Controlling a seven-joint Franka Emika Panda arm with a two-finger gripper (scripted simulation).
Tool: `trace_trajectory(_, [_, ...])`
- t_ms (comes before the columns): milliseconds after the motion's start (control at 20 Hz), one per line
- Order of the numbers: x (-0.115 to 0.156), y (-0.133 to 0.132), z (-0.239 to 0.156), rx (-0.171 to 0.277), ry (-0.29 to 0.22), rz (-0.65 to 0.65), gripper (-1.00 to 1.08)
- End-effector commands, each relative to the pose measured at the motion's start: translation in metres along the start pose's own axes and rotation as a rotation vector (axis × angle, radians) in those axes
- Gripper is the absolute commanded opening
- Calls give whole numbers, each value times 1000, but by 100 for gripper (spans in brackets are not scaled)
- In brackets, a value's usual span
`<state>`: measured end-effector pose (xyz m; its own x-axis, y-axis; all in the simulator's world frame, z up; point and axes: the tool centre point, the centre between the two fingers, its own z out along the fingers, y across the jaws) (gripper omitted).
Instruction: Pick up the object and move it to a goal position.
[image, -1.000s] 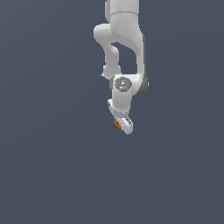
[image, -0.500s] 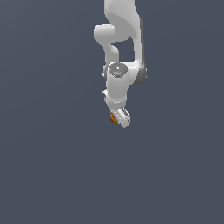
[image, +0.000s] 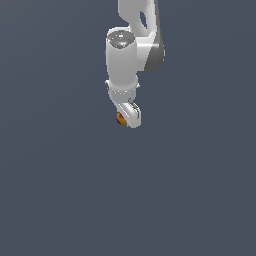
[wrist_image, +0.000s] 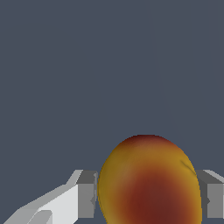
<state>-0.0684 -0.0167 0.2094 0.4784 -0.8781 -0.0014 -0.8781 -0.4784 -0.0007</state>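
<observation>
Since the earlier exterior pictures, we saw that the arm had turned about its wrist and the hand had drawn nearer the arm's base line, the ball riding with it rather than staying behind. At this moment our gripper (image: 125, 119) was clenched on the mottled red, orange and yellow ball (image: 120, 119), and the ball sat squarely between the fingers, not to one side of them and not below their tips. In the wrist view the ball (wrist_image: 148, 181) filled the gap, with one grey finger pad (wrist_image: 86, 194) touching its one flank and the other pad (wrist_image: 212, 194) touching the opposite flank. We judged its longer axis to run along the fingers, from their roots toward their tips, so the pads were pressing across the narrower way. Part of the ball stood out past the fingertips. In the exterior view only a sliver of it showed at the edge of the white finger housing, on that view's left. No goal marker appeared in either picture, so we could not tell which way from the fingers the goal lay. We judged the lift done and the carry under way.
</observation>
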Motion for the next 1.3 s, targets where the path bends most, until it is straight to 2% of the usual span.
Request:
trace_trajectory(0, [8,7,-28,0,1,0,-100])
trace_trajectory(850, [59,44,-206,-1,1,0,-100])
trace_trajectory(1250, [77,53,-265,-1,1,-1,-100])
